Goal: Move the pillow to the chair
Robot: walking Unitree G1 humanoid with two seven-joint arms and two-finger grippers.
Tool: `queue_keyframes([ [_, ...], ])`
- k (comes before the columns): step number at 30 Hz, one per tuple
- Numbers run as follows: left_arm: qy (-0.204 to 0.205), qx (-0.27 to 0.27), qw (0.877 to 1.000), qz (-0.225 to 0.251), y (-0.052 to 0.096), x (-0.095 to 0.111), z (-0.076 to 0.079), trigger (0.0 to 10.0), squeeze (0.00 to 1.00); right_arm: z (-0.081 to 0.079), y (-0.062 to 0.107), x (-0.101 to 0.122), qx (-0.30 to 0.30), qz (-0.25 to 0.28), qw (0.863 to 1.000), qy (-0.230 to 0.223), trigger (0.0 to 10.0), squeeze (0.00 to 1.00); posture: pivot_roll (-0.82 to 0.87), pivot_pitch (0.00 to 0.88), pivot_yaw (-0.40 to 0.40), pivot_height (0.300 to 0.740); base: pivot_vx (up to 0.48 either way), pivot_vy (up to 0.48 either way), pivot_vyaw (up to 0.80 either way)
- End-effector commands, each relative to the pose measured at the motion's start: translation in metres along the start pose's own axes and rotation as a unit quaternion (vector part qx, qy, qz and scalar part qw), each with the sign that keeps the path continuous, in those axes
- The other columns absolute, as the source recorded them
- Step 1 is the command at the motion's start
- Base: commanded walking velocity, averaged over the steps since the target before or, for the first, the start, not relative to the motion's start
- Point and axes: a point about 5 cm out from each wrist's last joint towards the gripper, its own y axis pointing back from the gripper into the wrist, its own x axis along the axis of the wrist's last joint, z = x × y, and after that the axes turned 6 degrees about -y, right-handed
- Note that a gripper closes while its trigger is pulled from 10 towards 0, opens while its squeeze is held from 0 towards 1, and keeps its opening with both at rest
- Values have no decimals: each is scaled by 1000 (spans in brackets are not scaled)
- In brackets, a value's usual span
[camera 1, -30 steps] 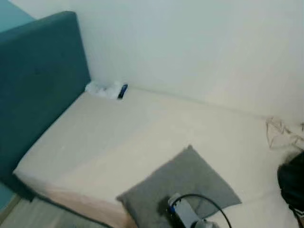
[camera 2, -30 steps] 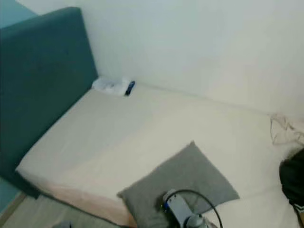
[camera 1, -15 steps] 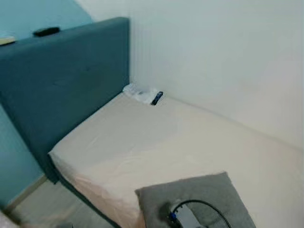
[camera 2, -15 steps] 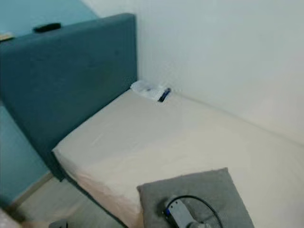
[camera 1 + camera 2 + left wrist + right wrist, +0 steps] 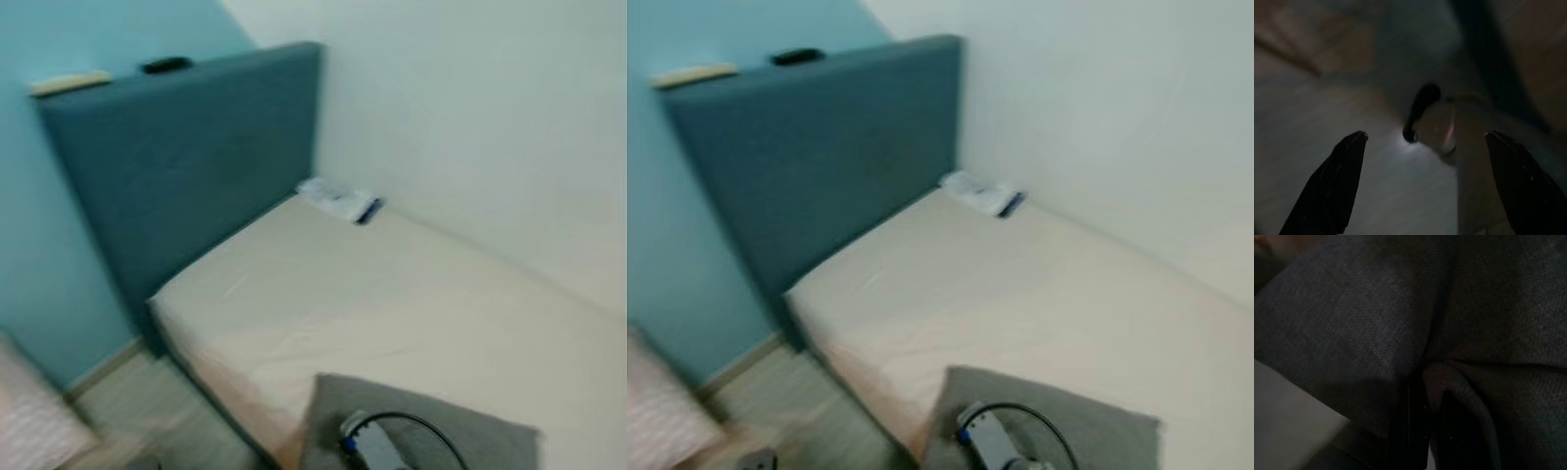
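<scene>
Cream mattress (image 5: pixel 392 304) runs from a teal headboard (image 5: pixel 196 166) along the white wall. Well away from that headboard, at the mattress's near edge, the grey pillow (image 5: pixel 1097 426) is pinched in a fold by the right gripper (image 5: pixel 1422 431). The left gripper (image 5: pixel 1425 161) hangs wide open, holding nothing.

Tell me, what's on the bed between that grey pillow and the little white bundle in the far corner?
Nothing: in the left eye view only bare cream mattress stretches from the grey pillow to the white bundle by the headboard.
</scene>
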Motion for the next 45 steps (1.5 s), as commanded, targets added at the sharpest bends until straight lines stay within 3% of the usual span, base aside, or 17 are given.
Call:
queue_keyframes([
  [1,-6,-18,1000,-25,2,-11,10,10000,0,-6,-2,23,16,49,999,8,10000,0,91,26,-100,740,0,0,744],
  [4,-8,-20,999,-26,1,-11,10,10000,0,-11,-4,31,31,56,998,16,10000,0,88,23,-102,740,0,0,740],
  [7,-14,-23,999,-26,1,-10,12,10000,0,-13,-5,32,13,44,997,54,10000,0,93,16,-107,740,0,0,506],
  [17,-45,-41,998,-9,-3,1,22,10000,0,9,0,14,-74,7,997,22,10000,0,95,0,-102,740,0,0,0],
  [24,-81,-66,994,27,-8,23,34,10000,0,25,6,0,-123,-17,992,9,10000,0,86,0,-102,740,0,0,0],
  [30,-110,-91,989,29,-10,31,44,10000,0,27,8,-5,-130,-22,991,-6,10000,0,78,0,-94,740,0,0,-729],
  [45,-98,-102,990,22,-10,29,47,10000,0,29,9,-16,-144,-38,989,5,10000,0,78,1,-94,740,0,0,-731],
])
